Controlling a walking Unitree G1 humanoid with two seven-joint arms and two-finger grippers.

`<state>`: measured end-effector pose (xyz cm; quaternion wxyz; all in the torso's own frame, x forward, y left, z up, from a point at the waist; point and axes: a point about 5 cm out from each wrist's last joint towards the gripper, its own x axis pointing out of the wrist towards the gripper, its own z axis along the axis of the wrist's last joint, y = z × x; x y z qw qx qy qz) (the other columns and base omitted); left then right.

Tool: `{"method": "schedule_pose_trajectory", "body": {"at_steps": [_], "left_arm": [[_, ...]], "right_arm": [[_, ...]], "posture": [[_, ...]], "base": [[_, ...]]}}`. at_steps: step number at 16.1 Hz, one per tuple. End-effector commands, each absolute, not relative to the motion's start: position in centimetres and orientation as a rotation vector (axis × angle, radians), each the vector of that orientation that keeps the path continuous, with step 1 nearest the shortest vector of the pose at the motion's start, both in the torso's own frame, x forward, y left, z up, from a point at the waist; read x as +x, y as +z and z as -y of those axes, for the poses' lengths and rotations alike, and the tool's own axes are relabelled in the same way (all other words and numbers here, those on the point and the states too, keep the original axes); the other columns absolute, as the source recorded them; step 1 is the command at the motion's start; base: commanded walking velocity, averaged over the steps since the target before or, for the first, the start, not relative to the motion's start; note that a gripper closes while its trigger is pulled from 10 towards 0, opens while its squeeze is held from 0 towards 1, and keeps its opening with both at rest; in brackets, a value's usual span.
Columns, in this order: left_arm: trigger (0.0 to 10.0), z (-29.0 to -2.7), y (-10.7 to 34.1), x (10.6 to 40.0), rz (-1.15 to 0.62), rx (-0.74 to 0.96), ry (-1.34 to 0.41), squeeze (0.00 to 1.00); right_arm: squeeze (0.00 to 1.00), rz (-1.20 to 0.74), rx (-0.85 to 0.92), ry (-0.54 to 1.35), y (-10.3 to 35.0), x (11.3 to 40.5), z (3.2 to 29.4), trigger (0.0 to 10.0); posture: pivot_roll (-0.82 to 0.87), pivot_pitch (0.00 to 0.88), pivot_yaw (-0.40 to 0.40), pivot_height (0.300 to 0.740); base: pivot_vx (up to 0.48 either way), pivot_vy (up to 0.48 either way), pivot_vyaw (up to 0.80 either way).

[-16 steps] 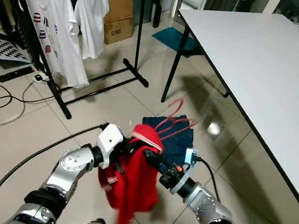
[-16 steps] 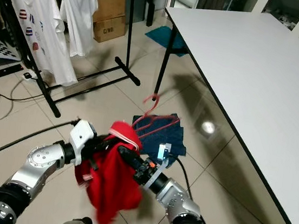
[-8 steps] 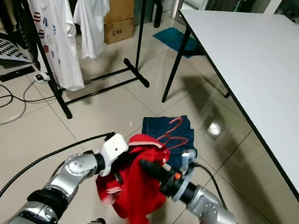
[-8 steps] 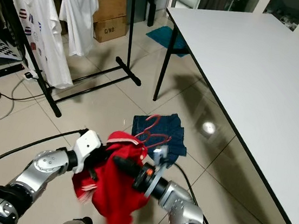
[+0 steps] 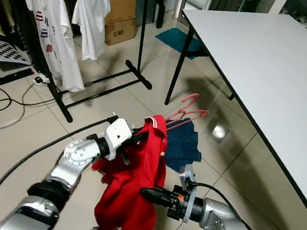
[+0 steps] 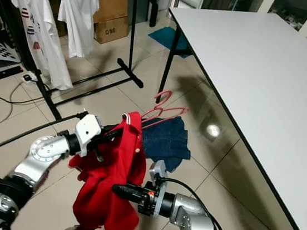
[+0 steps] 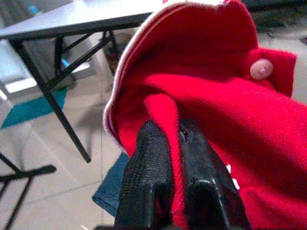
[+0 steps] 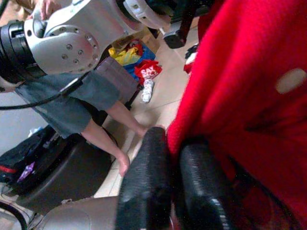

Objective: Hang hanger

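Closest to the robot, the right gripper (image 5: 145, 192) is reaching low across its body, forearm nearly level, and its black fingers (image 8: 144, 191) are pinching a fold of the red shirt (image 5: 136, 186) at its side, about midway down; in the right wrist view the cloth is sitting squeezed between the two pads. Just beyond and higher, the left gripper (image 5: 138, 138) is lifting from a bent elbow, its fingers (image 7: 148, 187) clamped together on the shirt's collar edge, so the garment is hanging stretched between the two grips. The pink hanger (image 5: 185, 110) is poking out of the collar toward the table (image 5: 271, 68), hook pointing up and away, with a blue garment (image 5: 182, 144) lying on the floor beneath it. The main risk, as I judge it, is that neither claw is gripping the hanger itself: it is only riding inside the shirt, so tilting or tugging could be letting it slide out of the neck opening and drop. Farther off, the black clothes rack (image 5: 61, 89) with two white shirts (image 5: 52, 29) is standing well apart, so walking there while both arms are pulling the cloth could be loosening the collar hold.
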<state>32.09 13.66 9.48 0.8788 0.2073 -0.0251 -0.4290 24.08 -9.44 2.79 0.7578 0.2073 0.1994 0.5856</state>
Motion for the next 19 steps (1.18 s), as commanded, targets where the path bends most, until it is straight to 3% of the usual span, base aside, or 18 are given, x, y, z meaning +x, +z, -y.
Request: {"method": "schedule_pose_trajectory", "body": {"at_steps": [1, 2, 3, 4, 5, 6, 7, 9, 10, 15, 16, 17, 19], "left_arm": [[10.0, -13.3, 10.1, 32.2, 0.087, 0.474, -0.927, 0.0], [10.0, -13.4, 10.5, 32.2, 0.1, 0.526, -0.942, 0.0], [10.0, -13.6, 10.7, 32.2, 0.108, 0.57, -0.957, 0.0], [10.0, -13.7, 10.8, 32.3, 0.107, 0.601, -0.972, 0.0], [10.0, -13.8, 10.8, 32.3, 0.104, 0.616, -0.978, 0.0], [10.0, -14.0, 10.7, 32.3, 0.093, 0.634, -0.978, 0.0], [10.0, -14.1, 10.7, 32.3, 0.091, 0.636, -0.976, 0.0], [10.0, -14.1, 10.6, 32.5, 0.088, 0.638, -0.962, 0.0], [10.0, -13.8, 10.6, 32.5, 0.095, 0.633, -0.958, 0.0], [10.0, -13.8, 10.5, 32.5, 0.101, 0.624, -0.942, 0.0], [10.0, -13.8, 10.5, 32.5, 0.102, 0.622, -0.94, 0.0], [10.0, -13.8, 10.7, 32.6, 0.11, 0.611, -0.931, 0.0], [10.0, -13.7, 10.7, 32.6, 0.115, 0.605, -0.927, 0.0]], "right_arm": [[0.88, -0.415, 0.43, 1.277, 3.0, 24.1, 9.4, 10.0], [1.0, -0.44, 0.398, 1.318, 2.9, 23.7, 9.2, 10.0], [1.0, -0.463, 0.365, 1.348, 2.8, 23.3, 9.1, 10.0], [0.0, -0.469, 0.361, 1.349, 2.7, 23.2, 9.3, 10.0], [0.0, -0.471, 0.357, 1.343, 2.7, 23.3, 9.5, 10.0], [0.21, -0.466, 0.371, 1.333, 2.8, 23.3, 9.9, 10.0], [1.0, -0.465, 0.389, 1.331, 2.8, 23.3, 10.0, 10.0], [1.0, -0.447, 0.413, 1.329, 3.2, 23.3, 10.1, 10.0], [0.0, -0.423, 0.447, 1.312, 3.5, 23.4, 10.1, 10.0], [0.0, -0.36, 0.539, 1.253, 4.4, 24.0, 10.6, 10.0], [0.02, -0.359, 0.538, 1.243, 4.3, 24.1, 10.6, 10.0], [1.0, -0.364, 0.566, 1.213, 4.3, 24.4, 10.8, 10.0], [1.0, -0.4, 0.513, 1.237, 3.9, 24.0, 10.5, 10.0]], "posture": [[0.17, 0.101, -0.018, 0.74], [0.17, 0.098, -0.02, 0.74], [0.17, 0.098, -0.02, 0.74], [0.17, 0.097, -0.02, 0.74], [0.17, 0.096, -0.021, 0.74], [0.17, 0.096, -0.021, 0.74], [0.17, 0.096, -0.021, 0.74], [0.17, 0.098, -0.022, 0.74], [0.17, 0.098, -0.022, 0.74], [0.16, 0.099, -0.022, 0.74], [0.16, 0.099, -0.022, 0.74], [0.16, 0.098, -0.024, 0.74], [0.16, 0.096, -0.025, 0.74]], "base": [[0.0, 0.0, 0.0], [0.0, 0.0, 0.0], [0.0, 0.0, 0.0], [0.0, 0.0, 0.0], [0.0, 0.0, 0.0], [0.0, 0.0, 0.0], [0.0, 0.0, 0.0], [0.0, 0.0, 0.0], [0.0, 0.0, 0.0], [0.0, 0.0, 0.0], [0.0, 0.0, 0.0], [0.0, 0.0, 0.0], [0.0, 0.0, 0.0]]}}
